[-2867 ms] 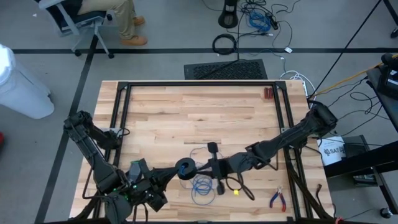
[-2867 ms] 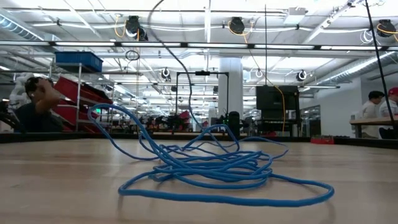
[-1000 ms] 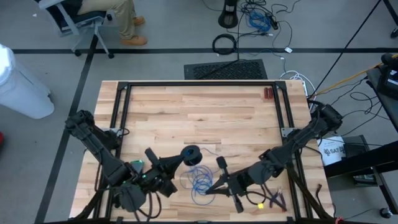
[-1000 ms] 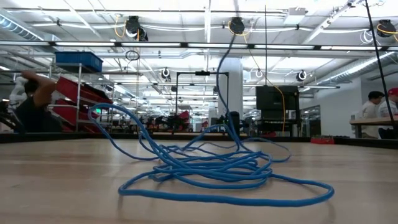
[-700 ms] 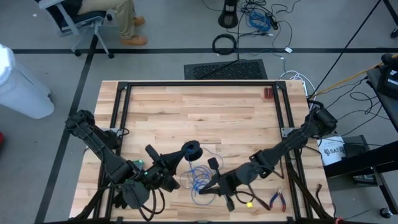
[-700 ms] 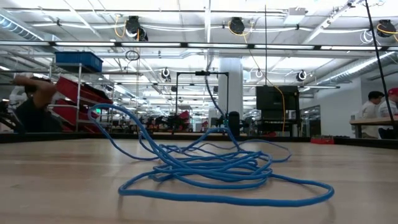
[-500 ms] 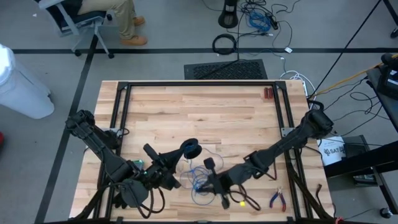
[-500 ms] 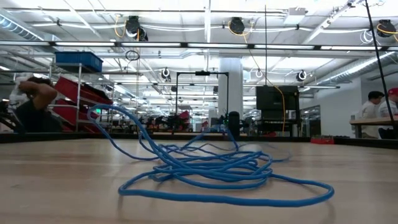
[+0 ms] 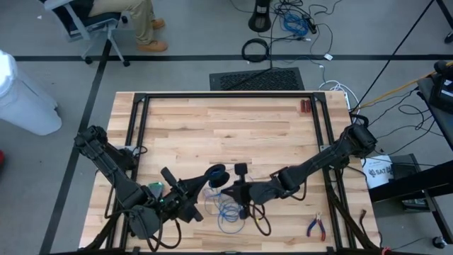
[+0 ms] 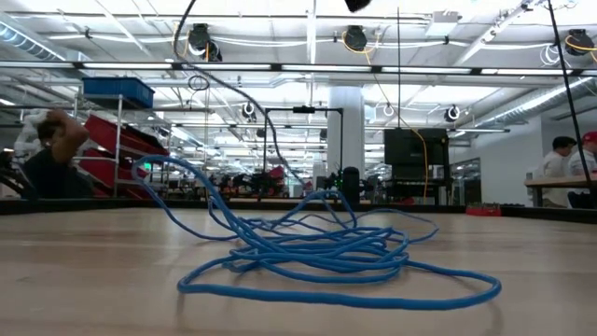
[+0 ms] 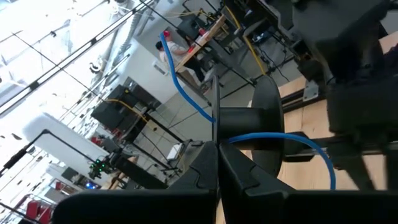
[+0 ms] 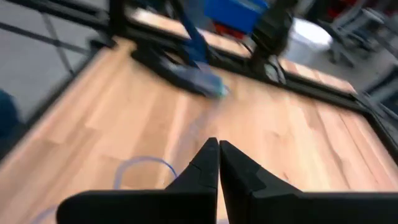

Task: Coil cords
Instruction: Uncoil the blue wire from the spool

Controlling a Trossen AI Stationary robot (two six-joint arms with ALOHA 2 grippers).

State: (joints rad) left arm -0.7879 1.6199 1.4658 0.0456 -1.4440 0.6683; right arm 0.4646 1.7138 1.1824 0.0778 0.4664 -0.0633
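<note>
Since a second ago the right arm has swung inward, so its tool now sits just beside the black spool that the left tool carries, where before it lay lower and further right. Both arms crowd the near middle of the tabletop, with the red-handled pliers lying apart near the right edge.

The left tool's fingers are pressed together on the spool's rim. The right tool's fingers are also together, with no wire plainly visible between them.

The blue wire lies as a loose, tangled heap on the tabletop just below the spool, with one strand rising from it to the spool's core. The heap spreads flat and has no clear long axis; only that rising strand points up and away from it.

Winding seems to be under way, with most of the wire not yet taken up. Next, the right tool probably needs to lead another turn of the strand round the spool, keeping it taut so that it does not snag the heap.
</note>
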